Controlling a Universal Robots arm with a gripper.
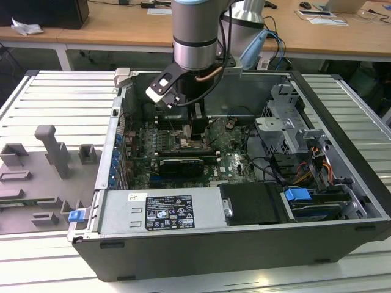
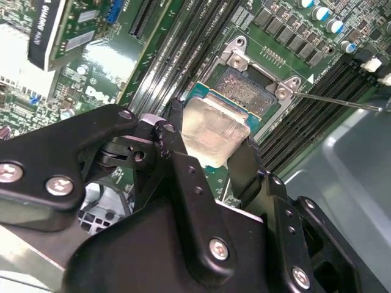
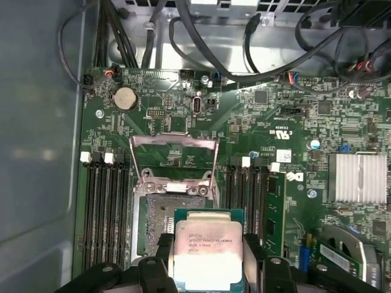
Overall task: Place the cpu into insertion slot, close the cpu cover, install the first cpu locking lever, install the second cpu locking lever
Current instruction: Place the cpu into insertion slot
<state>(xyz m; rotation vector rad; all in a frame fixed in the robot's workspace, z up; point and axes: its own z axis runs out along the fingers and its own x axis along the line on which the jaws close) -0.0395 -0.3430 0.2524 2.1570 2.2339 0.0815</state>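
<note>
A: What sits closest to the lens?

B: The black pincer, its bolted body across the foreground in the second wrist view. Its two fingers are set wide on the cpu, one on each opposite edge, with the silvery face up.

A: Where is the cpu against the board?

B: Over the insertion slot on the green motherboard. In the first wrist view it covers part of the slot, and the dark centre lies bare beside it. I cannot tell whether it touches the slot.

A: And the cpu cover?

B: The cpu cover is swung open, raised off the slot at its hinged edge, and the board shows through its square window.

A: Any lever?

B: A thin wire lever angles away from the slot's corner, over the black memory slots.

A: The wider scene?

B: In the exterior view the arm reaches down into an open computer case lying on a slatted metal bench. Grey fixture blocks stand on the exterior view's left.
</note>
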